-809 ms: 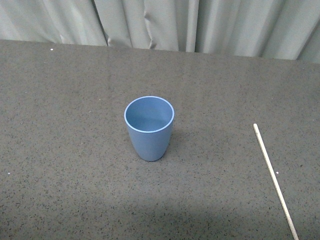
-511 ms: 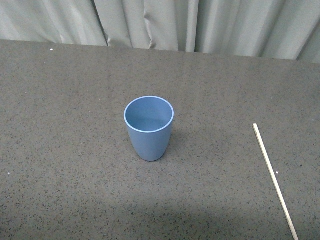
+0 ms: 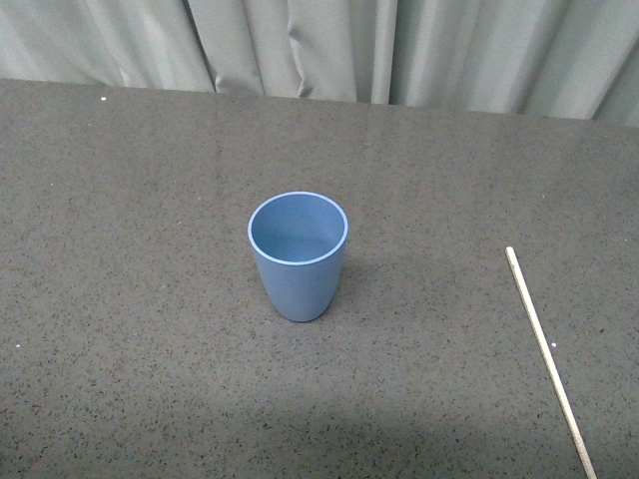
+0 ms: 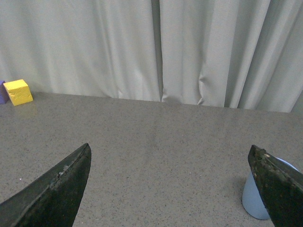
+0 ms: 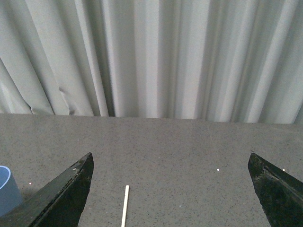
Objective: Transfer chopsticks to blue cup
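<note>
The blue cup stands upright and empty in the middle of the dark speckled table. The chopstick, a thin pale stick, lies flat on the table to the cup's right, running toward the front edge. Neither arm shows in the front view. My left gripper is open and empty, with the cup partly behind one finger. My right gripper is open and empty above the table, with the far end of the chopstick between its jaws and the cup's edge off to one side.
Grey curtains hang along the table's far edge. A yellow block with a purple thing beside it sits at the table's far corner in the left wrist view.
</note>
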